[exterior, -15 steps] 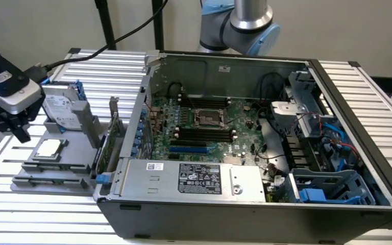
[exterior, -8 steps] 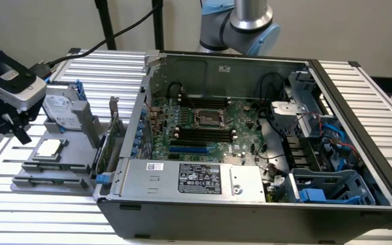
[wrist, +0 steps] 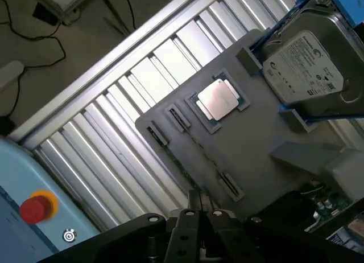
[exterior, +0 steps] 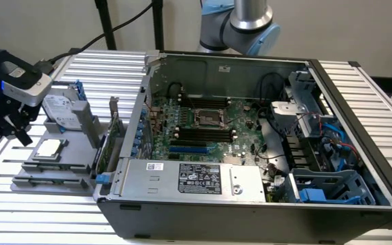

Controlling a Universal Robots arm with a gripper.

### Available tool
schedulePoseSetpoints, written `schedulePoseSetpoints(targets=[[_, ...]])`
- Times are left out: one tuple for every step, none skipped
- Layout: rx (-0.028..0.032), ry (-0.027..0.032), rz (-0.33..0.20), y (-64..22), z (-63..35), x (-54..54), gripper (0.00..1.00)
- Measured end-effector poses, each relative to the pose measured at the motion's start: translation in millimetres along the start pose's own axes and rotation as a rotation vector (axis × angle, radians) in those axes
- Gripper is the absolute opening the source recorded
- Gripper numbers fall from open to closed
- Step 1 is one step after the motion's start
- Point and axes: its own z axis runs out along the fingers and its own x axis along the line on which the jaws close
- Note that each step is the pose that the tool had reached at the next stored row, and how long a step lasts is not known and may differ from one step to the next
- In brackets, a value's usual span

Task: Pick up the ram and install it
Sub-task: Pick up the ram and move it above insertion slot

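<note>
Okay, exterior view first. The gripper [exterior: 16, 131] hangs at the exterior view's left, above the outer edge of a gray tray [exterior: 26, 181] on the slatted table [exterior: 39, 214]. I can't read the jaws from this side. On the tray there is a hard drive [exterior: 59, 109] with blue brackets at the far end and a square silver processor [exterior: 49, 148] nearer the middle. A green card [exterior: 113, 133] stands upright between the tray and the open computer case [exterior: 250, 217]. The case lies on its side with the motherboard [exterior: 240, 115] exposed. Dark memory slots [exterior: 203, 135] sit beside the processor socket [exterior: 208, 116]. The arm's elbow [exterior: 250, 23] shows behind the case.

Now the wrist view, looking down on the same tray [wrist: 261, 143]. The fingers [wrist: 190, 203] are pressed together with nothing visible between them, and they hover above the tray's near edge. The ram [wrist: 205, 157] looks to be the thin greenish strip seen edge-on, standing in a slot holder between two clips. It is on the tray just beside the processor [wrist: 219, 98], on the side away from the hard drive [wrist: 304, 64]. It is too thin to read any chips. The gripper is near it, but they don't touch. The ram is not in the case. A red stop button [wrist: 35, 207] sits on a light-blue box off to one side.
</note>
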Motion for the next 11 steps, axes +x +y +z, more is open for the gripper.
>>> schedulePoseSetpoints(targets=[[0.0006, 0.0006, -0.018, 0.0, 0.4, 0.0, 0.11], [0.0011, 0.0011, -0.036, 0.0, 0.8, 0.0, 0.11], [0.0017, 0.0018, -0.054, 0.0, 1.2, 0.0, 0.11], [0.0023, 0.0024, -0.072, 0.0, 1.6, 0.0, 0.11], [0.0028, 0.0031, -0.09, 0.0, 2.0, 0.0, 0.11], [0.0034, 0.0038, -0.109, 0.0, 2.3, 0.0, 0.11], [0.004, 0.0044, -0.127, -0.1, 2.7, 0.0, 0.11], [0.0046, 0.005, -0.145, -0.1, 3.2, 0.0, 0.11], [0.0053, 0.0057, -0.163, -0.1, 3.6, 0.0, 0.11], [0.0059, 0.0064, -0.181, -0.1, 3.9, 0.0, 0.11], [0.0066, 0.0072, -0.199, -0.1, 4.3, 0.0, 0.11]])
